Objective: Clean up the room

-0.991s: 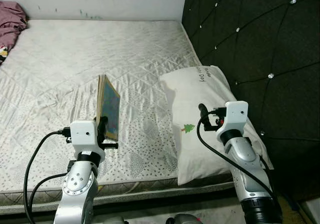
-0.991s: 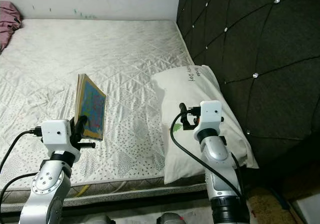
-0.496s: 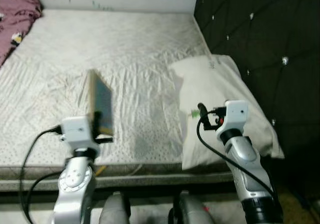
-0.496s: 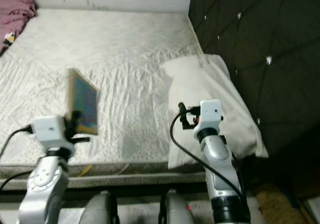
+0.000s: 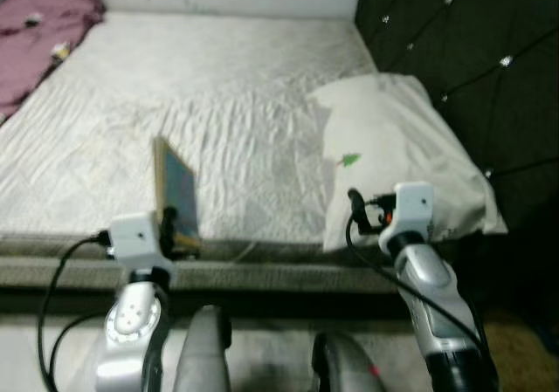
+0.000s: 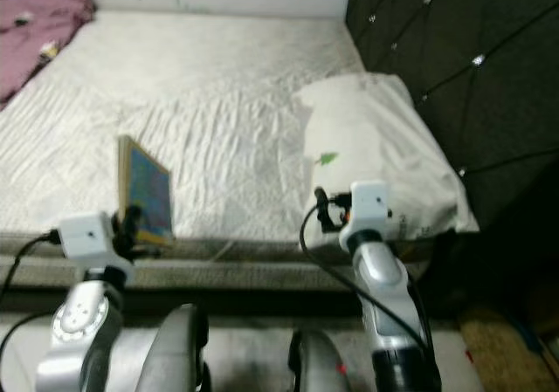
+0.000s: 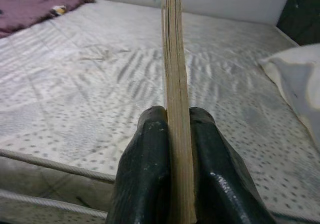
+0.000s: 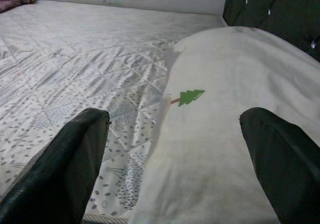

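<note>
A thin book with a colourful blue cover stands upright, on edge, in my left gripper, over the near edge of the mattress. In the left wrist view the two black fingers are shut on the book's lower edge. My right gripper stands open in front of the white pillow, holding nothing. The right wrist view has its fingers wide apart, with the pillow and its small green tree print between them.
A purple cloth with a small object on it lies at the far left corner of the bed. The dark tufted headboard runs along the right. The bed's front edge and the floor lie close below my arms.
The camera has pulled back and tilted, so more of the bed's front edge and floor shows. The book stays held upright in the left gripper. The right gripper is still open.
</note>
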### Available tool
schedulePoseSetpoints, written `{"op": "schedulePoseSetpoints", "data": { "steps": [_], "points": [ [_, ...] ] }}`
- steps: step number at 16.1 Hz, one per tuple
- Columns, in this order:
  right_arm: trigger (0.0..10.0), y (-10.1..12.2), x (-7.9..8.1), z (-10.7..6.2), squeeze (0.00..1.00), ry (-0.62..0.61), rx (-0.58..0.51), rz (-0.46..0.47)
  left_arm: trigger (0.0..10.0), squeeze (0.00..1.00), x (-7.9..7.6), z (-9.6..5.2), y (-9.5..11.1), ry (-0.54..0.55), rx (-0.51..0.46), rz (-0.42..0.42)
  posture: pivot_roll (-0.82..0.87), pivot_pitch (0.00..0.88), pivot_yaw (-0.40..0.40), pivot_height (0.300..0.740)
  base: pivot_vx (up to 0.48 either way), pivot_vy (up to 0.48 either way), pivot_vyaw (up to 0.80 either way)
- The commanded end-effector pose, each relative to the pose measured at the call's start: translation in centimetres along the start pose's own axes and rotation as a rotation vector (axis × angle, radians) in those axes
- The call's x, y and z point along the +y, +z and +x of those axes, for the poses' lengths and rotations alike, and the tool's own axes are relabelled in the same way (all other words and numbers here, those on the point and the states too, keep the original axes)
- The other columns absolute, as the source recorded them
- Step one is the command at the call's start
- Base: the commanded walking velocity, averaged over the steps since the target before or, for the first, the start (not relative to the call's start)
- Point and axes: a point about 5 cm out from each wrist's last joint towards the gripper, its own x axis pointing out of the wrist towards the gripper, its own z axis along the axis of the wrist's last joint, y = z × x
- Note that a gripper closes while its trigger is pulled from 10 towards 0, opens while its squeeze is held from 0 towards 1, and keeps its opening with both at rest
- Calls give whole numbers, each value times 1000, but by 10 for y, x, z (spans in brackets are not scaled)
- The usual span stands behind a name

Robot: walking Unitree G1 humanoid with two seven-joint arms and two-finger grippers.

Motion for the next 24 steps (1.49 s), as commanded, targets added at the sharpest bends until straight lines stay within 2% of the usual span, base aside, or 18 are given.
{"op": "schedulePoseSetpoints", "data": {
  "steps": [1,15,19,20,22,23,24],
  "points": [
    [10000,5,-1,2,0,0,-13,-8,10000,0,-4,5,18,-31,-84,-5,-25,87,-38,636,0,0,0],
    [10000,6,-1,5,0,0,-17,-18,10000,0,-5,11,21,-50,-104,-22,-29,71,-38,636,356,0,0],
    [10000,6,-1,4,0,0,-20,-13,10000,0,-10,15,16,-78,-70,-33,-28,66,-37,636,0,0,0],
    [10000,6,-1,4,0,0,-21,-13,10000,0,-11,17,15,-81,-55,-65,-33,69,-38,636,0,0,0],
    [10000,7,-3,0,0,2,-25,-15,10000,0,-13,32,6,-61,48,-195,-41,75,-39,636,0,0,0],
    [10000,7,-4,-1,0,3,-24,-14,10000,0,-14,38,6,-61,51,-249,-45,76,-38,626,0,0,0],
    [10000,7,-4,-2,0,2,-25,-15,10000,0,-15,44,5,-70,62,-268,-55,80,-36,611,0,0,0]
  ]
}}
